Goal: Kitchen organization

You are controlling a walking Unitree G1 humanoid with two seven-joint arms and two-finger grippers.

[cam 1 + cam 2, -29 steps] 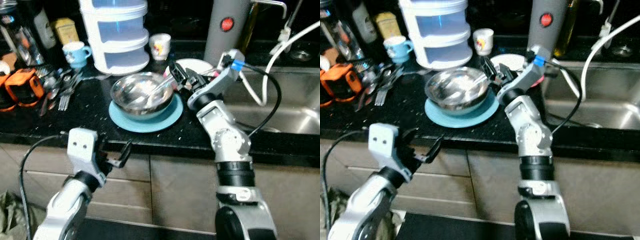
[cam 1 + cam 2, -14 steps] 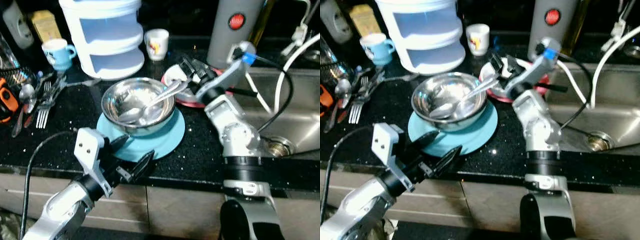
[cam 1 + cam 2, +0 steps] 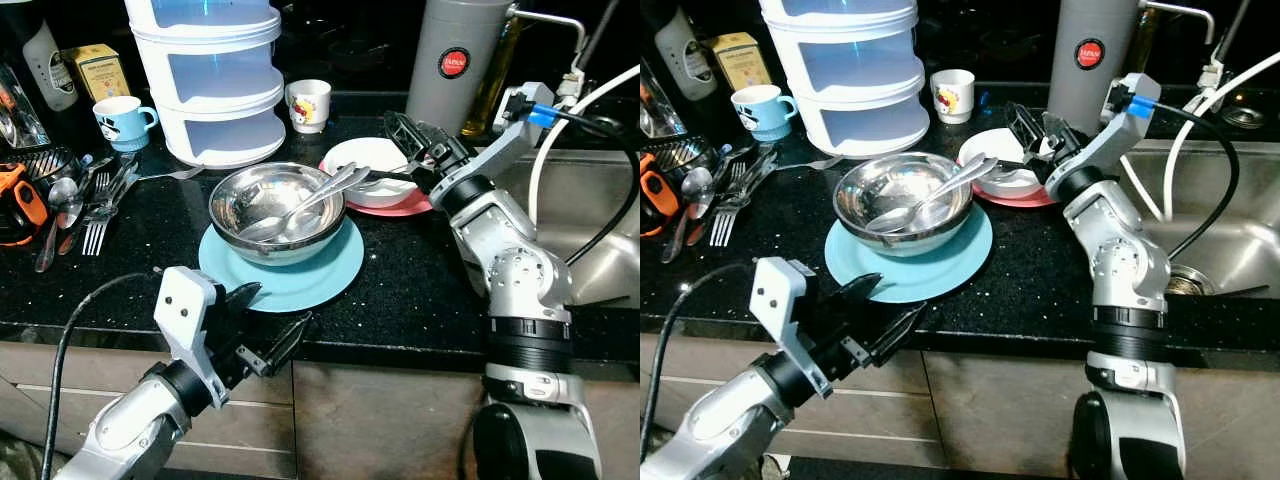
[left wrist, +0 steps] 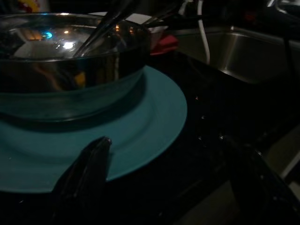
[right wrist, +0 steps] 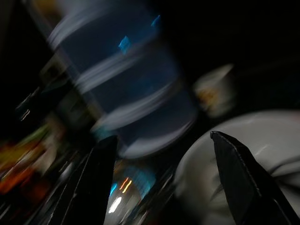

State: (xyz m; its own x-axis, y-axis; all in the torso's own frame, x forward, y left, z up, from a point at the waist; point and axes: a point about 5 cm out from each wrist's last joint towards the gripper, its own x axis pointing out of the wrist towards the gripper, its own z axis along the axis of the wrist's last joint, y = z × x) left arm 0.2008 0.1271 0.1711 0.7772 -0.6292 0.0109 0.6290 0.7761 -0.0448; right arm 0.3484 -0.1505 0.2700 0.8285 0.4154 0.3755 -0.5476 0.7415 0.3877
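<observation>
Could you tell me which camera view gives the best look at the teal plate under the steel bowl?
The left eye view shows the teal plate whole, from above, with the steel bowl on it. The right eye view shows much the same. The left wrist view gives a dark, close look at its near rim beyond the open left gripper.

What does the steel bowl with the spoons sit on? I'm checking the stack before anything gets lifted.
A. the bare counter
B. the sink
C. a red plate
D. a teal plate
D: the steel bowl rests on the teal plate, whose rim rings it on the black counter; the left tool is at the near rim.
</observation>
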